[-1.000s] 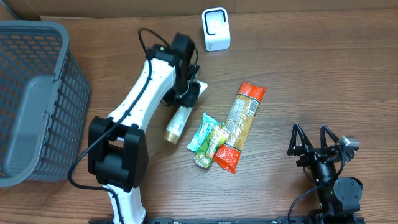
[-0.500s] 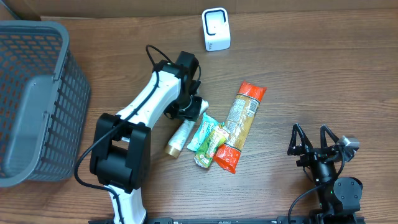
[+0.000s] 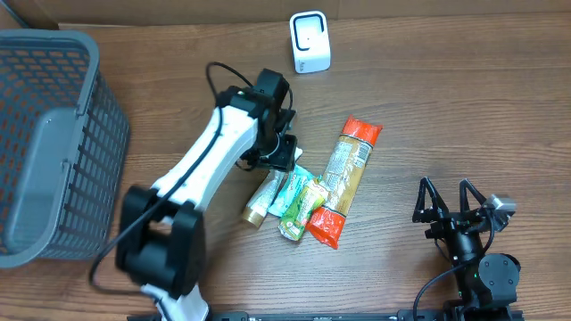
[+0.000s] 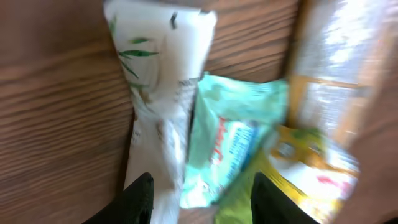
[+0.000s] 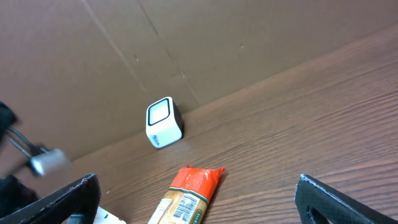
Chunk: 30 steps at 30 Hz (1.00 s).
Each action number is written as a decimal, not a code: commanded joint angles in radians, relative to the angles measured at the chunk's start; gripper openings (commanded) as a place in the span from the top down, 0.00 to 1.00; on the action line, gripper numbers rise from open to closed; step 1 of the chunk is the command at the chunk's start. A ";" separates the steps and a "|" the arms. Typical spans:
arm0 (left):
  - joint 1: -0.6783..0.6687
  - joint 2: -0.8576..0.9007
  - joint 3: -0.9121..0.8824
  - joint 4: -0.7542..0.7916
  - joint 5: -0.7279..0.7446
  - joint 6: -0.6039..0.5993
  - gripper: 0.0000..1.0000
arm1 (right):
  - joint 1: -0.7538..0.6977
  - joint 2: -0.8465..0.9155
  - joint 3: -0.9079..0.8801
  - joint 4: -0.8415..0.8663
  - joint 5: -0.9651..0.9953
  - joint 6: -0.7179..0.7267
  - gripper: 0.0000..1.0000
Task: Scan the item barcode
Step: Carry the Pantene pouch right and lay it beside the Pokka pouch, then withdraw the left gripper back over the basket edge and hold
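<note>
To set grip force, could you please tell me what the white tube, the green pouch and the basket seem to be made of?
White tube: likely soft matte plastic, given its flat crimped end. Green pouch: thin glossy film, crinkled and catching light. Basket: apparently rigid grey plastic, moulded as an open lattice.

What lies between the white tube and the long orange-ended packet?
A mint-green packet and a yellow-green packet, side by side; seen in the overhead view.
</note>
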<state>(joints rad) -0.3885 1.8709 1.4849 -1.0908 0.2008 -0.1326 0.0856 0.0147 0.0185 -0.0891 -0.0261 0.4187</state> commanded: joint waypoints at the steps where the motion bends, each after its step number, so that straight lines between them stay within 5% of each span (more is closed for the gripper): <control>1: 0.002 -0.144 0.006 0.000 0.016 -0.006 0.57 | 0.005 -0.011 -0.011 0.008 -0.001 -0.001 0.00; 7: 0.002 -0.315 0.006 -0.010 0.017 -0.015 0.49 | 0.005 -0.011 -0.011 0.008 -0.001 -0.001 0.00; 17: 0.037 -0.581 0.007 -0.032 0.018 -0.034 0.00 | 0.005 -0.011 -0.011 0.008 -0.001 -0.001 0.00; 30: 0.265 -0.739 0.010 -0.113 -0.016 -0.066 0.00 | 0.005 -0.011 -0.011 0.008 -0.001 -0.001 0.00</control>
<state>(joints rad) -0.1722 1.1450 1.4853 -1.1851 0.2039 -0.1822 0.0856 0.0147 0.0185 -0.0891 -0.0261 0.4183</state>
